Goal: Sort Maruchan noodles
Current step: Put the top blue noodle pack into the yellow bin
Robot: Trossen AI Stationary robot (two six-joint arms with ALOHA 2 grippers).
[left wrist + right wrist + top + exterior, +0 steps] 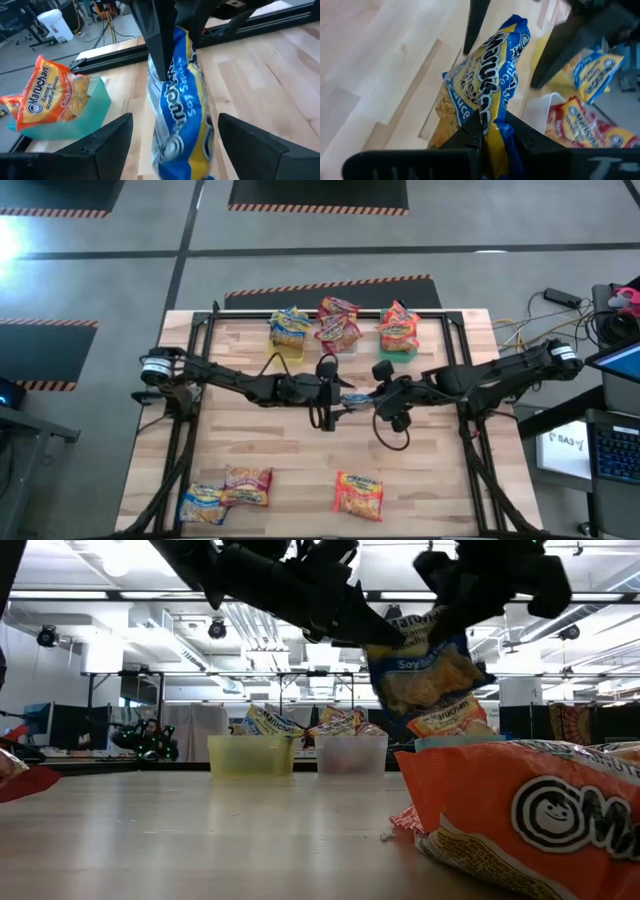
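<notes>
Three bins stand in a row along the upper edge of the surface (300,450) in the high view: a yellow bin (289,345) at the left with blue-and-yellow packets (290,324) piled in it, a clear bin (339,340) in the middle with red packets (338,321), and a green bin (398,348) at the right with orange packets (397,328) (all three heaped above their rims). Near the frame's centre, just below the bins, a blue-and-yellow packet (482,95) hangs off the surface. The right gripper (492,131) is clamped on one edge of it, fingers pressed together over the wrapper. The left gripper (172,135) has its fingers spread apart on either side of the same packet, not pinching it. Three more packets lie along the lower edge: a blue one (200,504) touching a red one (247,486) at lower left, and an orange one (359,493) right of centre.
</notes>
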